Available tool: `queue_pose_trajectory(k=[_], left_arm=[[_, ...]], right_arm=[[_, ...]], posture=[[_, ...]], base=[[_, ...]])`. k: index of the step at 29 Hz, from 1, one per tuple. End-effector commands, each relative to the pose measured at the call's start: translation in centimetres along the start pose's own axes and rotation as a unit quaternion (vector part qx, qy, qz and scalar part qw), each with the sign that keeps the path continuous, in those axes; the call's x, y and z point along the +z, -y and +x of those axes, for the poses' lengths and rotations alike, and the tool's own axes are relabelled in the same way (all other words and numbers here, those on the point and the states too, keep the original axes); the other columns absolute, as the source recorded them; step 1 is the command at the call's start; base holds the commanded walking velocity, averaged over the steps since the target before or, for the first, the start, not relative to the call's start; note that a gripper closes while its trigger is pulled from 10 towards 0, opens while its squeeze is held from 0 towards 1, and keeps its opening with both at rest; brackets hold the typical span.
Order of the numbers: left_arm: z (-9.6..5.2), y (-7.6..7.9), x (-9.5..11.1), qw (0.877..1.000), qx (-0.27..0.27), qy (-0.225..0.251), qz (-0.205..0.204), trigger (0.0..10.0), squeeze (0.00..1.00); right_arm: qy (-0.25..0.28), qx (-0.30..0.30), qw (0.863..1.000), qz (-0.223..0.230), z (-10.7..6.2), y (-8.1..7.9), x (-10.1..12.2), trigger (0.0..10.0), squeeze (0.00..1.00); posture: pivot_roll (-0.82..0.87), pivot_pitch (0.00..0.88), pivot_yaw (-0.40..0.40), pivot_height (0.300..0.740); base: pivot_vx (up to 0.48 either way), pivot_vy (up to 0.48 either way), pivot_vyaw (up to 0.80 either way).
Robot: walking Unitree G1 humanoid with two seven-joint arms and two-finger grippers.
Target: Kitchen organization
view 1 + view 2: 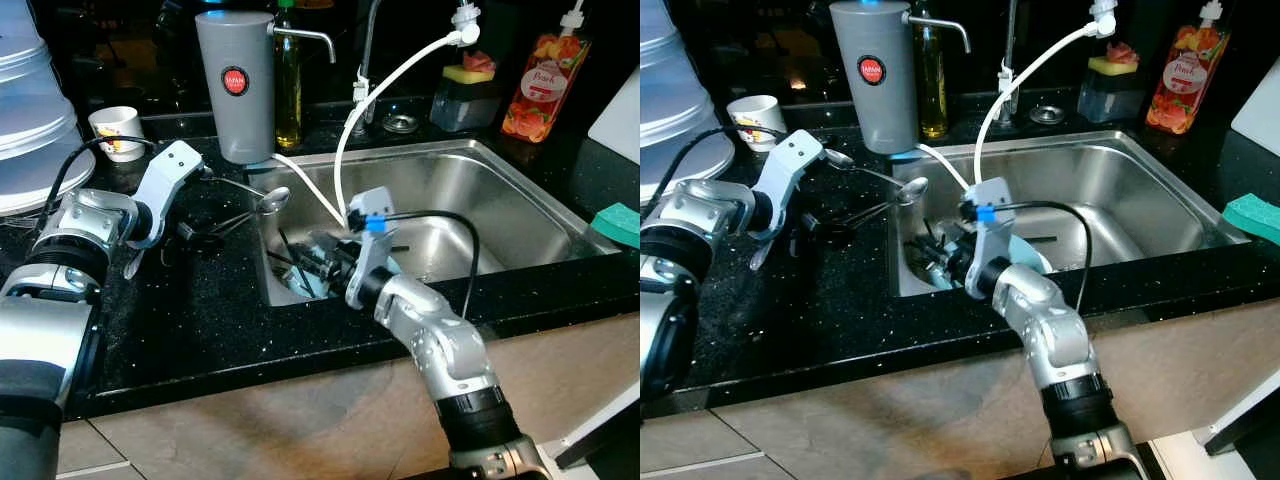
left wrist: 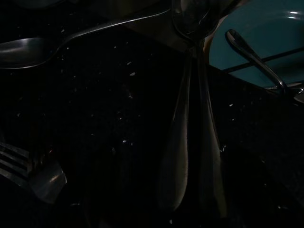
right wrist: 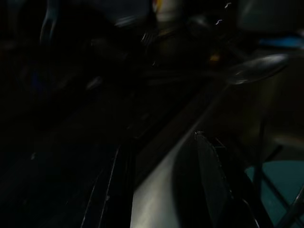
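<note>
While the right hand (image 1: 318, 262) reaches, fingers parted, into the sink (image 1: 520, 215) at its 9 o'clock corner over the teal plate (image 2: 266, 38), spoons (image 1: 262, 205) overhang the table (image 1: 190, 320) edge; left hand (image 1: 205, 235), grip unreadable; risk: knocked cutlery sliding in.

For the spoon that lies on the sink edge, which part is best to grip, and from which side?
Grip the spoon by its thin handle, which lies flat on the black counter; its bowl hangs over the sink rim. Probably come from above on the counter side, where the left gripper is.
</note>
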State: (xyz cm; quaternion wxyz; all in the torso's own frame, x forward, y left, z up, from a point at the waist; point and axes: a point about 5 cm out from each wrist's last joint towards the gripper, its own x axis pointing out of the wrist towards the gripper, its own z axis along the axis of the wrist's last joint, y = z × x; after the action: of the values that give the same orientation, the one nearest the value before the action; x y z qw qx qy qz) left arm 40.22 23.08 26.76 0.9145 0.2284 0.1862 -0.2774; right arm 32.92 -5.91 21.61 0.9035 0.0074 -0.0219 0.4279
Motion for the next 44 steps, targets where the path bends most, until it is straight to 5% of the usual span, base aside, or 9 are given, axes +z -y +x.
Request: queue_pose_trajectory(k=[1, 6, 17, 18, 20, 21, 22, 39, 44], left_arm=[[0.2, 0.2, -0.7, 1.000, -0.003, -0.013, 0.003, 10.0, 0.24], [0.3, 0.3, -0.9, 1.000, -0.011, -0.019, 0.001, 10.0, 0.00], [0.7, 1.1, -2.0, 0.997, -0.048, -0.058, -0.003, 10.0, 0.00], [0.7, 1.1, -2.3, 0.996, -0.049, -0.071, 0.002, 8.0, 0.00], [0.7, 1.1, -2.3, 0.996, -0.049, -0.071, 0.002, 8.0, 0.00], [0.7, 1.1, -2.6, 0.995, -0.046, -0.084, 0.010, 2.7, 0.00], [0.7, 1.0, -2.8, 0.994, -0.040, -0.097, 0.021, 0.0, 0.00], [0.6, 1.0, -3.6, 0.992, -0.036, -0.120, 0.032, 0.0, 0.00], [0.4, 0.5, -2.0, 0.999, -0.016, -0.046, -0.016, 0.0, 0.00]], right_arm=[[-0.016, 0.038, 0.999, -0.018, 0.0, -1.1, -0.3, 10.0, 0.00], [-0.043, 0.085, 0.995, -0.037, -0.1, -2.3, -0.9, 10.0, 0.00], [-0.067, 0.115, 0.990, -0.041, -0.4, -2.9, -1.5, 10.0, 0.00], [-0.069, 0.117, 0.990, -0.042, -0.4, -3.0, -1.5, 10.0, 0.00], [-0.069, 0.117, 0.990, -0.042, -0.4, -3.0, -1.5, 10.0, 0.00], [-0.071, 0.118, 0.990, -0.042, -0.5, -3.0, -1.5, 10.0, 0.00], [-0.072, 0.119, 0.989, -0.042, -0.5, -3.0, -1.6, 10.0, 0.00], [-0.077, 0.127, 0.988, -0.035, -0.6, -3.3, -1.7, 10.0, 0.00], [-0.078, 0.128, 0.988, -0.034, -0.7, -3.3, -1.7, 10.0, 0.00]], posture=[[-0.04, 0.079, 0.026, 0.740], [-0.04, 0.079, 0.026, 0.740], [-0.04, 0.078, 0.027, 0.740], [-0.04, 0.078, 0.027, 0.740], [-0.04, 0.078, 0.027, 0.740], [-0.04, 0.078, 0.027, 0.740], [-0.04, 0.076, 0.028, 0.740], [-0.04, 0.062, 0.027, 0.740], [-0.04, 0.062, 0.025, 0.740]], base=[[0.000, 0.000, 0.00], [0.000, 0.000, 0.00], [0.000, 0.000, 0.00], [0.000, 0.000, 0.00], [0.000, 0.000, 0.00], [0.000, 0.000, 0.00], [0.000, 0.000, 0.00], [0.000, 0.000, 0.00], [0.000, 0.000, 0.00]])
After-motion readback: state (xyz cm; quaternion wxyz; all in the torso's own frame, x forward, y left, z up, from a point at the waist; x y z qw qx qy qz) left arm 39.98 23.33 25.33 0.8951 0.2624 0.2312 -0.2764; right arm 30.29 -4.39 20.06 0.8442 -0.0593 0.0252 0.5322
